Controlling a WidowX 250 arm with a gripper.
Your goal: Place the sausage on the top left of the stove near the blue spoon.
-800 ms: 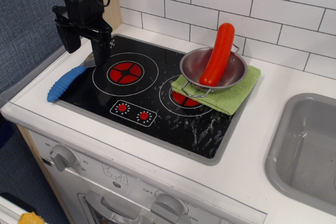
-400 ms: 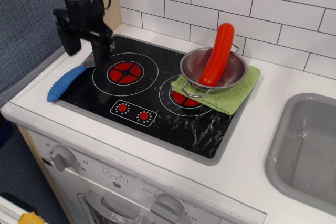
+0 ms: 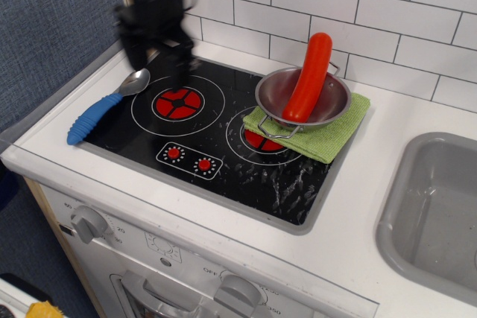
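Sausage [image 3: 310,76] leaning in pan [image 3: 302,99]; hand [image 3: 158,53] blurred above stove [image 3: 216,139] rear-left.

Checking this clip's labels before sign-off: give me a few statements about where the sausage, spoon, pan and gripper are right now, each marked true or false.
1. The sausage leans in the steel pan. True.
2. The pan sits directly on bare stove glass. False: it rests on a green cloth.
3. The blue spoon lies at the stove's left edge. True.
4. The gripper holds the sausage. False: it is over the stove's back left, apart from it.
5. The spoon lies inside the sink. False.
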